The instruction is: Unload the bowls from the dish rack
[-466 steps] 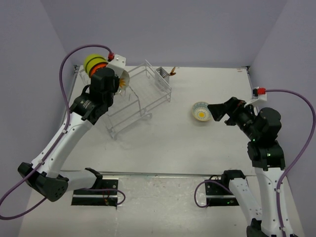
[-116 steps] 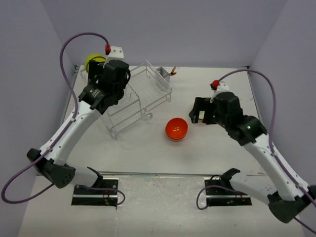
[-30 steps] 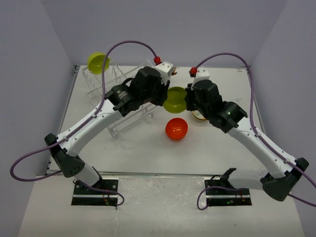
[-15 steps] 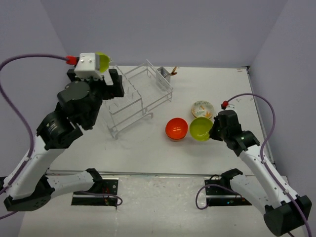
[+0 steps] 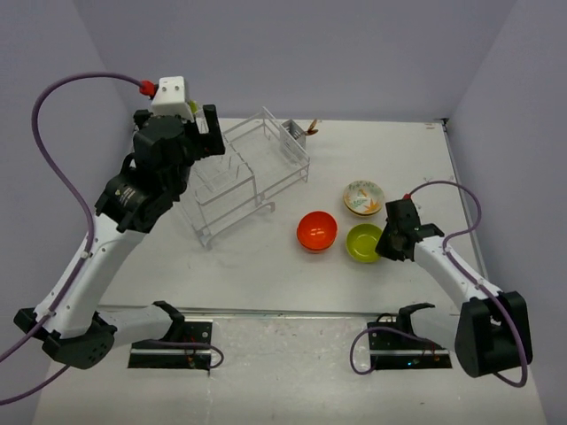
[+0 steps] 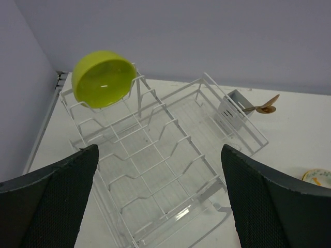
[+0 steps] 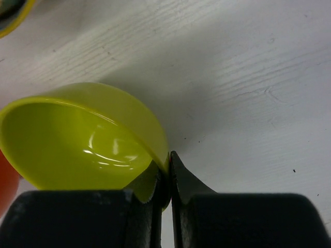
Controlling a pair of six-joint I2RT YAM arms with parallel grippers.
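White arm links [image 5: 93, 261], black joints [image 5: 146, 181], purple cables [image 5: 49, 106], red plugs [image 5: 147, 87], black bases [image 5: 80, 341].

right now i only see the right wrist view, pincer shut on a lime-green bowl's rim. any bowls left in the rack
observer: one, a second lime-green bowl on edge at the dish rack's far left corner.
operator: where's the left pincer
observer: left pincer is open, above the rack, looking down at that bowl.
operator: what's nearby on my side
observer: orange bowl left of your held bowl, cream patterned bowl behind it.
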